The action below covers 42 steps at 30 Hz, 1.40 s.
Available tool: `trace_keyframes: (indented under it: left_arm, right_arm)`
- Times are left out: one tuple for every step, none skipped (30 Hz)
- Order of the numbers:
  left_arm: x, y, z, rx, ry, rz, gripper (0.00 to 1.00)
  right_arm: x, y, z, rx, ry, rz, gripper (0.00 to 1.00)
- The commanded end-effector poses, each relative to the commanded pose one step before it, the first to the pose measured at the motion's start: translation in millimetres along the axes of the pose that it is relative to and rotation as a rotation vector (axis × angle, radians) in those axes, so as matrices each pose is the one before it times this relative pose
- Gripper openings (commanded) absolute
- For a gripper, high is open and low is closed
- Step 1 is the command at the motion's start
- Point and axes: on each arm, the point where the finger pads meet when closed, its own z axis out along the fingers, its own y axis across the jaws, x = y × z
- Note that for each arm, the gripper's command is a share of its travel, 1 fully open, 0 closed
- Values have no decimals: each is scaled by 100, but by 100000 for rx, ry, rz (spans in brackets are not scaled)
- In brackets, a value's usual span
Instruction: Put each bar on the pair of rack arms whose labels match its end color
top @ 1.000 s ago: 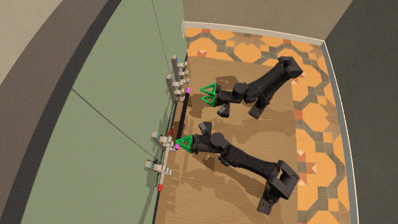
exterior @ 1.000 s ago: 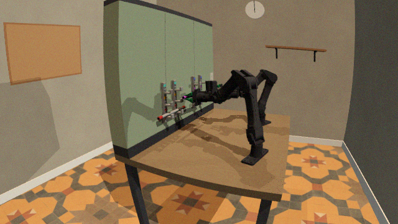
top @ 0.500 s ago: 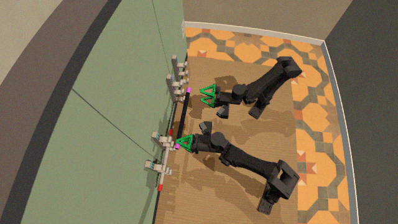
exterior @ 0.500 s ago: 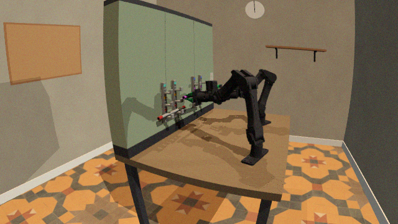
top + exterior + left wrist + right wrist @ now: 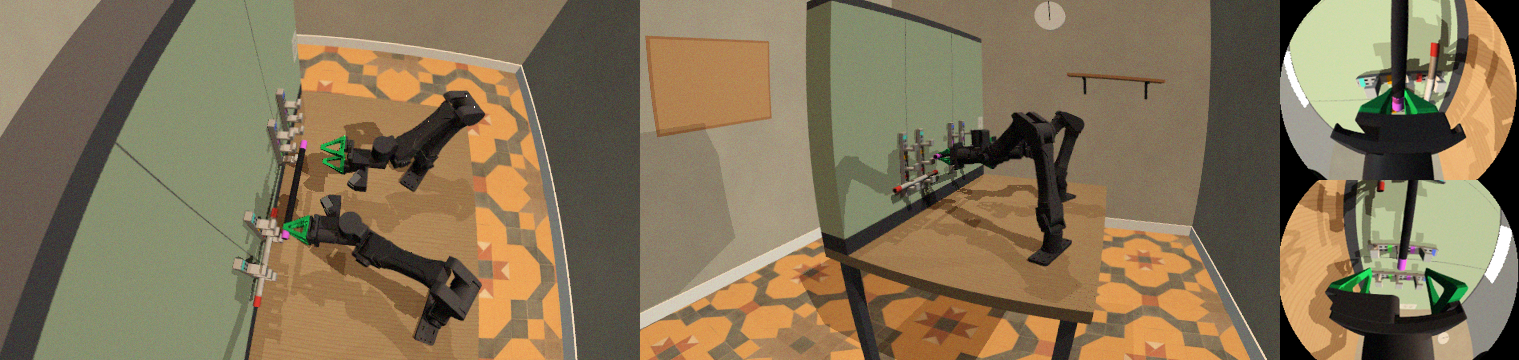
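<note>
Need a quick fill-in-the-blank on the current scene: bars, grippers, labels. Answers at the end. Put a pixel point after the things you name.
1. The left gripper (image 5: 295, 229) (image 5: 1398, 90) is shut on the black bar (image 5: 296, 185) (image 5: 1399, 44) (image 5: 1409, 220), whose ends are painted ____.
2. The fingers of the right gripper (image 5: 334, 154) (image 5: 1399, 282) stand ____.
3. The bar with ____ ends lies on the rack whose top labels are cyan.
4. On the other rack, the labels are blue, magenta and ____.

Missing words: magenta; open; red; green.

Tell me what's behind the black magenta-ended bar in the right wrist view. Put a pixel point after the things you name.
A pale rack upright (image 5: 270, 123) (image 5: 949, 131) (image 5: 1385, 244), with green label (image 5: 1390, 248) and magenta label (image 5: 1412, 250) either side. Its stretch directly behind the bar (image 5: 296, 182) (image 5: 938, 156) (image 5: 1399, 48) (image 5: 1408, 220) is covered.
</note>
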Motion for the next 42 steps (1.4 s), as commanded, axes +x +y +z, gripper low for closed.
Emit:
trace_keyframes:
  left_arm:
    - [-349,2606,74,-6872,9,-5331,0]
    - [9,-5,3,0,0,0,0]
    - [9,-5,3,0,0,0,0]
    - [9,-5,3,0,0,0,0]
    - [9,-5,3,0,0,0,0]
    - [9,-5,3,0,0,0,0]
    - [9,-5,3,0,0,0,0]
    - [0,0,0,0,0,0,0]
    - [0,0,0,0,0,0,0]
    - [8,-5,3,0,0,0,0]
    - [8,-5,3,0,0,0,0]
    - [8,-5,3,0,0,0,0]
    - [8,-5,3,0,0,0,0]
    - [8,-5,3,0,0,0,0]
    - [8,-5,3,0,0,0,0]
    - [8,-5,3,0,0,0,0]
    - [8,-5,3,0,0,0,0]
    - [8,-5,3,0,0,0,0]
    - [8,-5,3,0,0,0,0]
    - [8,-5,3,0,0,0,0]
    - [8,-5,3,0,0,0,0]
    - [8,-5,3,0,0,0,0]
    - [8,-5,3,0,0,0,0]
    - [8,-5,3,0,0,0,0]
    - [0,0,0,0,0,0,0]
    - [0,0,0,0,0,0,0]
    - [12,26,-4,1,0,1,0]
    - [12,26,-4,0,0,0,0]
    - [12,26,-4,0,0,0,0]
    - [12,26,-4,0,0,0,0]
    - [12,26,-4,0,0,0,0]
    - [12,26,-4,0,0,0,0]
    - [12,26,-4,0,0,0,0]
    - [12,26,-4,0,0,0,0]
    - [12,26,-4,0,0,0,0]
    - [12,26,-4,0,0,0,0]
    - [12,26,-4,0,0,0,0]
    - [12,26,-4,0,0,0,0]
    - [12,26,-4,0,0,0,0]
    - [12,26,-4,0,0,0,0]
    - [12,26,-4,0,0,0,0]
    - [0,0,0,0,0,0,0]
  right_arm:
    - [-486,-2433,387,5306,-64,4080,100]
    - [-12,-41,6,0,0,0,100]
    - [-12,-41,6,0,0,0,100]
    - [-12,-41,6,0,0,0,100]
    - [-12,-41,6,0,0,0,100]
    - [-12,-41,6,0,0,0,100]
    - [-12,-41,6,0,0,0,100]
    - [0,0,0,0,0,0,100]
    - [0,0,0,0,0,0,100]
    - [6,29,-11,0,0,0,100]
    - [6,29,-11,0,0,0,100]
    - [6,29,-11,0,0,0,100]
    - [6,29,-11,0,0,0,100]
    - [6,29,-11,0,0,0,100]
    - [6,29,-11,0,0,0,100]
    - [6,29,-11,0,0,0,100]
    - [6,29,-11,0,0,0,100]
    - [6,29,-11,0,0,0,100]
    - [6,29,-11,0,0,0,100]
    - [6,29,-11,0,0,0,100]
    - [6,29,-11,0,0,0,100]
    - [6,29,-11,0,0,0,100]
    - [6,29,-11,0,0,0,100]
    - [6,29,-11,0,0,0,100]
    - [0,0,0,0,0,0,100]
    - [0,0,0,0,0,0,100]
    - [4,30,-12,0,0,0,100]
    - [4,30,-12,0,0,0,100]
    - [4,30,-12,0,0,0,100]
    - [4,30,-12,0,0,0,100]
    - [4,30,-12,0,0,0,100]
    - [4,30,-12,0,0,0,100]
    - [4,30,-12,0,0,0,100]
    - [4,30,-12,0,0,0,100]
    - [4,30,-12,0,0,0,100]
    - [4,30,-12,0,0,0,100]
    - [4,30,-12,0,0,0,100]
    - [4,30,-12,0,0,0,100]
    - [4,30,-12,0,0,0,100]
    - [4,30,-12,0,0,0,100]
    - [4,30,-12,0,0,0,100]
    - [0,0,0,0,0,0,100]
